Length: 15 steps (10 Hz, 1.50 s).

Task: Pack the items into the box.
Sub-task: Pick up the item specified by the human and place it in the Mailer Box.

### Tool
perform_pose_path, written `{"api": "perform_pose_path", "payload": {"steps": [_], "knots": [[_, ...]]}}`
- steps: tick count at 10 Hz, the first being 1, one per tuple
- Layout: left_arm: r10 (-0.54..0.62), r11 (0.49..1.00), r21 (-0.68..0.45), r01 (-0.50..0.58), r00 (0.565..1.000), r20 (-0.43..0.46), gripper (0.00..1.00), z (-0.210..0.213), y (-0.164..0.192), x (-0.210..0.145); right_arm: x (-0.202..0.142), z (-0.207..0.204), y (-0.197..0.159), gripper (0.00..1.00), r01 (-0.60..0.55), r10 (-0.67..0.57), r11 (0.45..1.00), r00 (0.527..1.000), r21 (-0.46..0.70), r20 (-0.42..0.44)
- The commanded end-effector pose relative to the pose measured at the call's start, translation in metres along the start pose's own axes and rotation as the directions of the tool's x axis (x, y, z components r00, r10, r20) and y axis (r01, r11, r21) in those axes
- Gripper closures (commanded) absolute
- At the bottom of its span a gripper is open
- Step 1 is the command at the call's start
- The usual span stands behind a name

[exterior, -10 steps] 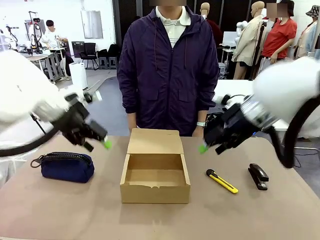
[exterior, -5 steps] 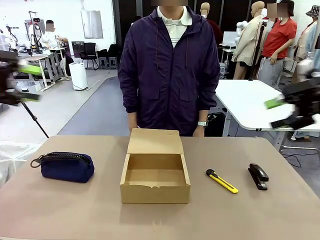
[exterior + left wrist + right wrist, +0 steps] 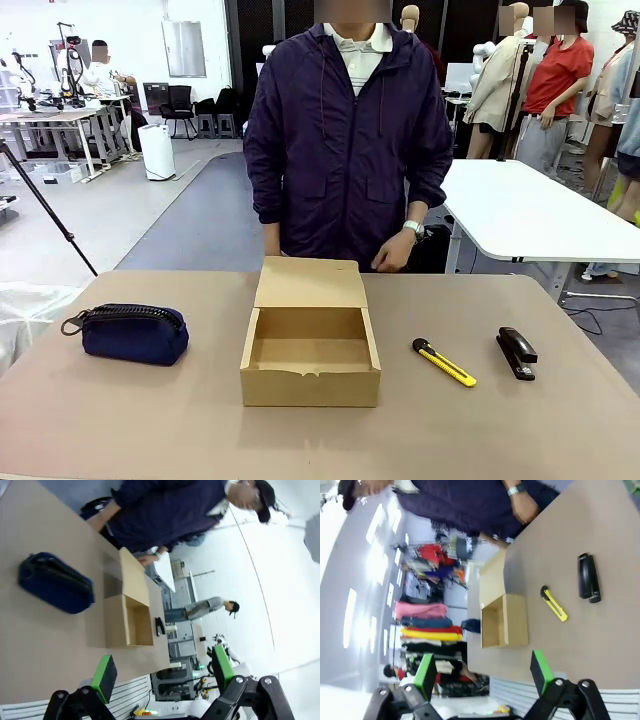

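Observation:
The tan cardboard box (image 3: 310, 388) stands open at the table's middle, its flap lid up toward the person, and nothing shows inside it. To its right lie the yellow-and-black utility knife (image 3: 444, 362) and, farther right, the black stapler (image 3: 516, 353). My left gripper (image 3: 164, 672) is open and high above the table, far from the box (image 3: 114, 621); the stapler (image 3: 159, 626) shows beyond it. Also open and raised well back is my right gripper (image 3: 483, 674), looking down on the box (image 3: 516, 620), the knife (image 3: 554, 604) and the stapler (image 3: 587, 577).
A navy zip pouch (image 3: 133, 332) lies at the table's left, also in the left wrist view (image 3: 55, 582). The person stands at the far edge behind the box, one hand (image 3: 390, 252) near the lid. A white table (image 3: 520, 215) stands behind on the right.
Both arms have swung up and outward, out of the front picture, the left one to the left and the right one to the right. The person's hand has lifted slightly. The table's things have not moved.

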<state>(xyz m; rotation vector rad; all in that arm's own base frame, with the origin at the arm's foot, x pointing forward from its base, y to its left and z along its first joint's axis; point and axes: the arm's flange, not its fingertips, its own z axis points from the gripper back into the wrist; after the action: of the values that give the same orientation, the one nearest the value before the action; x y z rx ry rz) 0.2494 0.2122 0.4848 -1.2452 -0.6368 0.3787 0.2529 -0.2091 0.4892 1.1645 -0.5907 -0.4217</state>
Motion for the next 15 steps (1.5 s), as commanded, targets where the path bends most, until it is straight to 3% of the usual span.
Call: {"api": "perform_pose_path", "payload": {"steps": [1,2,15], "knots": [[-0.055,0.998,-0.023,0.054,0.998,-0.023,0.0,-0.008,-0.023,-0.003,0.0,-0.017,-0.012,0.0,-0.008,0.009,1.0,0.999,-0.012,0.043],[-0.055,0.998,-0.023,0.054,0.998,-0.023,0.0,-0.008,-0.023,-0.003,0.0,0.0,0.0,0.0,0.0,0.0,1.0,1.0,0.0,0.0],[-0.055,0.998,-0.023,0.054,0.998,-0.023,0.0,-0.008,-0.023,-0.003,-0.001,-0.001,-0.003,0.0,0.013,-0.013,1.0,1.0,-0.022,-0.005]]}}
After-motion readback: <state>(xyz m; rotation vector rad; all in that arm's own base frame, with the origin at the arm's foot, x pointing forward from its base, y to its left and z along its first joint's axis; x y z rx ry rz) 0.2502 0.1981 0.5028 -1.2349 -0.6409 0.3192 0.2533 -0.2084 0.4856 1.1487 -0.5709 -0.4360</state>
